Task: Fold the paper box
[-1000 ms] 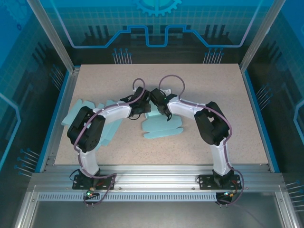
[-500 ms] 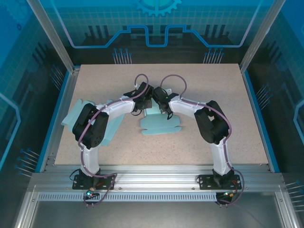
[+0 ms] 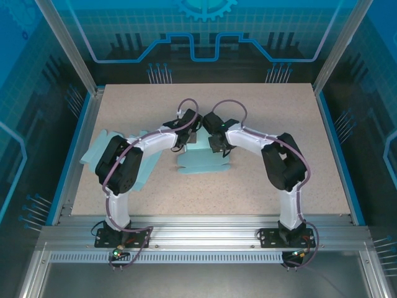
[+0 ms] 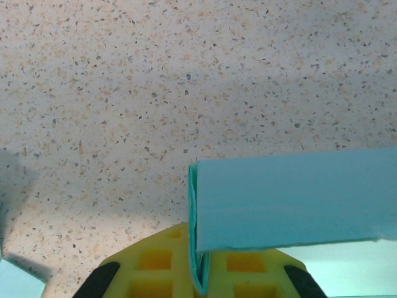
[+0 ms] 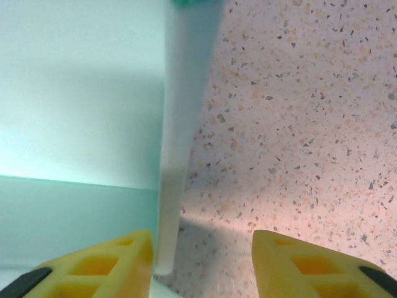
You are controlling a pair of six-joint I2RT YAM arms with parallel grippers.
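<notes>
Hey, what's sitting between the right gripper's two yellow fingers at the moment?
In the right wrist view, the open right gripper has a thin edge of the light teal paper box between its fingers, with bare speckled tabletop alongside.

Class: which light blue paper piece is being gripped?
The paper box at the table's centre: the left gripper pinches its edge, while the flat sheets at the left edge lie ungripped.
</notes>
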